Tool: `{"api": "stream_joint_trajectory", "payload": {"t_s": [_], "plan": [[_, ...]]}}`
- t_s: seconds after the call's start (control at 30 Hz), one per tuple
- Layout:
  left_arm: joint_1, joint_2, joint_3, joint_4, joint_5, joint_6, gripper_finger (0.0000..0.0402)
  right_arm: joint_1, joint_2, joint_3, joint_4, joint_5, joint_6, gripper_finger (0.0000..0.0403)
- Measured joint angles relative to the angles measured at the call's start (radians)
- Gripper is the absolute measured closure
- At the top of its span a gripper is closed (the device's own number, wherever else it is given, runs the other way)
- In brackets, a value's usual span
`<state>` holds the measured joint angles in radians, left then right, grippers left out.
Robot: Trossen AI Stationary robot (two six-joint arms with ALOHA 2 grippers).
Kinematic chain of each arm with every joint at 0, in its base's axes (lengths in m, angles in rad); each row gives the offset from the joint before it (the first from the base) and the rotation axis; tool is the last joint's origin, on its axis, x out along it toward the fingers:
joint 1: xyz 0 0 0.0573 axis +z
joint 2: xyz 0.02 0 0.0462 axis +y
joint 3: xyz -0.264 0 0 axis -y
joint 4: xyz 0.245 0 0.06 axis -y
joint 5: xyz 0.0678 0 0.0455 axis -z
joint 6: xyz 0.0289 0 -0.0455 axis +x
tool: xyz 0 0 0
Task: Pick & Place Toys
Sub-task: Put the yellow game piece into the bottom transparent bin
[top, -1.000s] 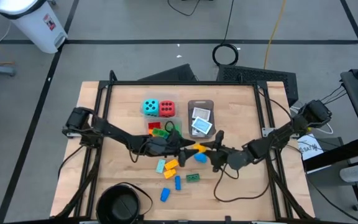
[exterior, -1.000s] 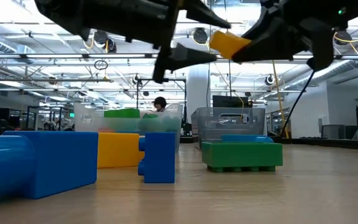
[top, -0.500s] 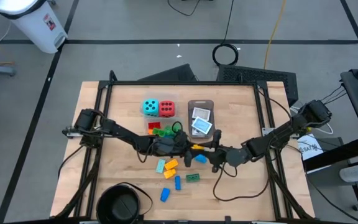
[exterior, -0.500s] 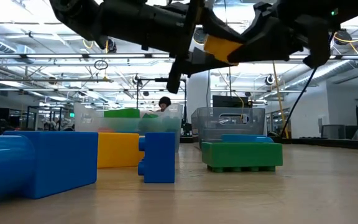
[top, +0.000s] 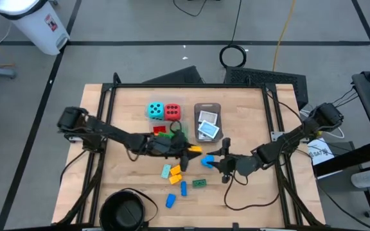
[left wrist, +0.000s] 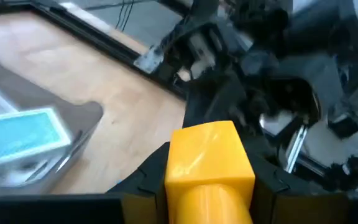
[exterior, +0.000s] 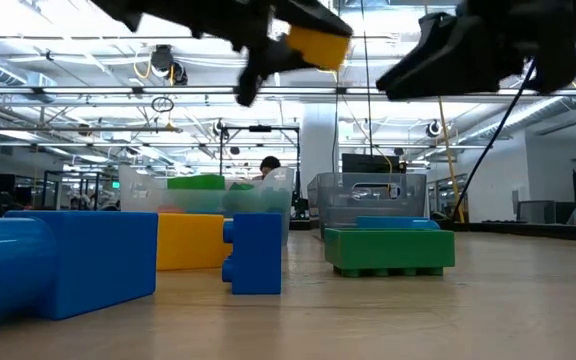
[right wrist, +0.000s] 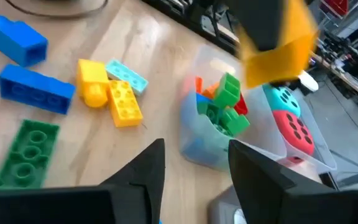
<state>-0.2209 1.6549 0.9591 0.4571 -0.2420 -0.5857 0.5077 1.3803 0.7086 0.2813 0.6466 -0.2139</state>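
Left claw [top: 189, 151] squeezes the yellow brick [top: 194, 149] up in the air beside the clear tub [right wrist: 229, 134] of bricks, likely to drop it in, while the right claw [top: 216, 162] waits nearby, open and empty.

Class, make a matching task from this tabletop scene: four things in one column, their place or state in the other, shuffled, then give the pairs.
1. yellow brick
2. green brick
3. teal die
4. right tool

A. beside the red die
B. open, holding nothing
C. held in the left tool, above the table
D. lying flat on the wooden table

Pairs: 1-C, 2-D, 3-A, 4-B
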Motion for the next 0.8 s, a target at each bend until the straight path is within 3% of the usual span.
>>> {"api": "stream_joint_trajectory", "payload": {"t_s": [0.13, 0.33, 0.53, 0.77, 0.8], "plan": [[-0.014, -0.111, -0.061, -0.209, -0.001, -0.031, 0.0272, -0.001, 0.000, 0.000, -0.038, 0.002, 0.021, 0.0260], [-0.040, -0.227, -0.161, -0.546, -0.122, -0.211, 0.0272, -0.002, -0.001, -0.001, -0.006, 0.003, 0.019, 0.0267], [-0.029, -0.263, -0.258, -0.554, -0.137, -0.302, 0.0272, -0.002, -0.001, 0.000, 0.002, 0.004, 0.019, 0.0269], [0.009, -0.267, -0.276, -0.559, -0.161, -0.362, 0.0270, -0.002, -0.001, 0.000, -0.003, 0.002, 0.020, 0.0269], [0.011, -0.269, -0.277, -0.561, -0.163, -0.369, 0.0256, -0.002, -0.001, 0.000, -0.004, 0.002, 0.020, 0.0269]]}}
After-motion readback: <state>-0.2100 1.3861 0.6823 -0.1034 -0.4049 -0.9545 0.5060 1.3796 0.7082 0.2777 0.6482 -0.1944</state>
